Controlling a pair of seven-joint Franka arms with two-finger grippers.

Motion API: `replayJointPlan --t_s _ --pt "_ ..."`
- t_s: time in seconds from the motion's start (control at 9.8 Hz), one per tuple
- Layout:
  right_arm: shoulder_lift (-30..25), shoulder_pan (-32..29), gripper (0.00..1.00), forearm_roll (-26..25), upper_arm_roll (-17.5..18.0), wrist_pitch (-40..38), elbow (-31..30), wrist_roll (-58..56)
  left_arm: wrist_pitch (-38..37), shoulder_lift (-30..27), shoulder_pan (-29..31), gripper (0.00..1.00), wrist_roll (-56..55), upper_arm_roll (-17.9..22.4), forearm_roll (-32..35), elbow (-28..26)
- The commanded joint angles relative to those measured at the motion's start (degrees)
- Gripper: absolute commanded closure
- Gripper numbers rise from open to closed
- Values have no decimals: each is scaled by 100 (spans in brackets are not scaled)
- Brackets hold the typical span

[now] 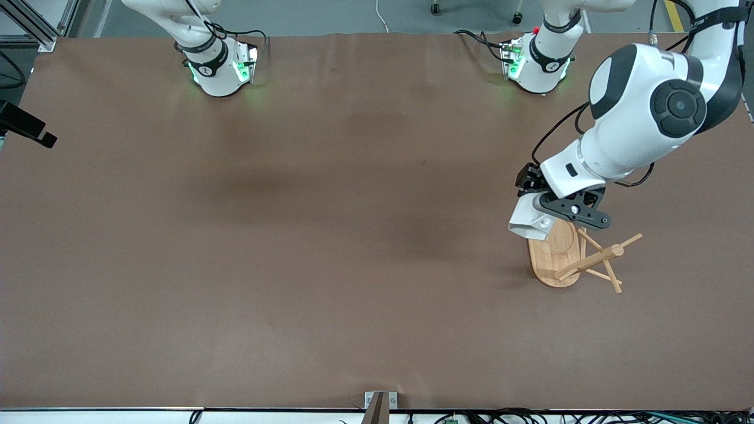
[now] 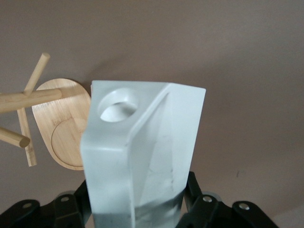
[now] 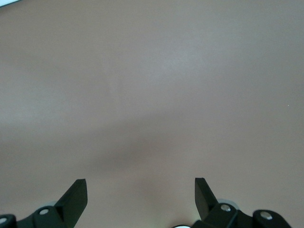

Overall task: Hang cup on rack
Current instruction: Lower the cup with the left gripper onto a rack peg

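Misalignment is the main hazard: the left hand (image 1: 545, 217) grips the small white faceted cup (image 1: 528, 221) over the oval base of the light bamboo mug rack (image 1: 580, 259), handle hole near the slanted pegs but unthreaded. A skewed approach could tip the rack on the brown tabletop (image 1: 330, 235). The right hand (image 3: 140, 195) waits, fingers apart, holding nothing.

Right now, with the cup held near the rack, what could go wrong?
1. The left claw holds the cup above the rack's base; its handle hole is not yet lined up with any peg, so it may miss.
2. A push against a thin peg could tip the rack.
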Motion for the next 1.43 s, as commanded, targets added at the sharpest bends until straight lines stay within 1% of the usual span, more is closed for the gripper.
replayJointPlan --t_s 0.0,0.1,0.41,0.71,1.33 --pt "39 85 0 -101 -89 -121 172 -127 436 -105 -73 100 245 257 -99 -592" --pt "39 67 0 -83 -89 -121 189 -214 464 -35 -82 100 412 396 -99 -593" --pt "39 76 0 -241 -80 -130 198 -575 692 175 -73 100 1079 529 -99 -584" --pt "39 76 0 -276 -80 -130 207 -733 772 264 -65 100 1274 582 -108 -575" --pt "39 85 0 -241 -80 -130 207 -654 851 413 -47 100 1407 775 -205 -540"
